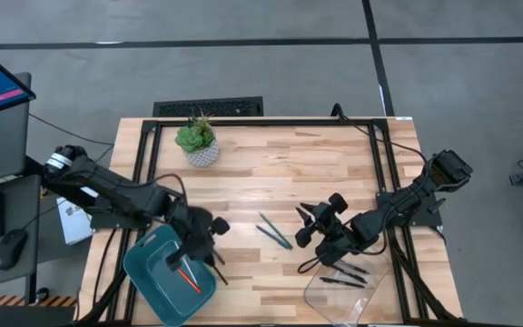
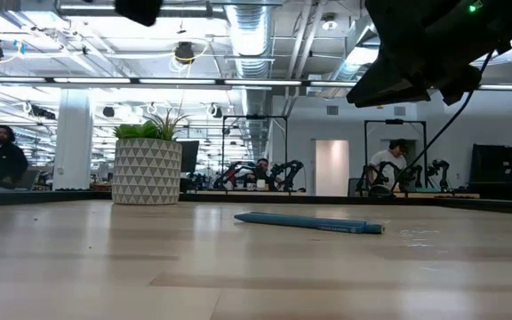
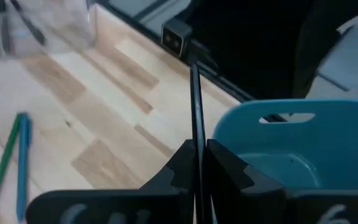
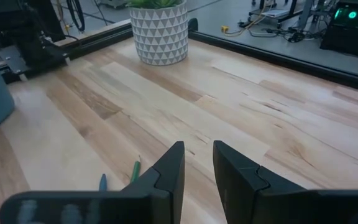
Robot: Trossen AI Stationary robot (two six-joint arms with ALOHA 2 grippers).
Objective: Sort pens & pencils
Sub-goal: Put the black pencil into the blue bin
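Over the teal plastic bin (image 1: 152, 272) at the wooden bench's (image 1: 271, 173) near-left corner, the left claw (image 1: 209, 238) is clenched on a slim dark pencil (image 3: 196, 112) standing upright between its fingers. One orange-red pencil (image 1: 187, 279) lies in the bin. Mid-bench, a teal-blue pen (image 1: 271, 233) and a green pencil (image 1: 278, 229) lie side by side. The right claw (image 1: 309, 227) hovers beside them, parted and empty. Three black pens (image 1: 345, 275) rest in the clear tray (image 1: 320, 295).

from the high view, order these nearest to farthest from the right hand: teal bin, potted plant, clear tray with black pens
1. Clear tray, just beside the right hand, at the near edge.
2. Teal bin, across the table under the left arm.
3. Potted plant, at the far left corner; its gap to the bin is slight.
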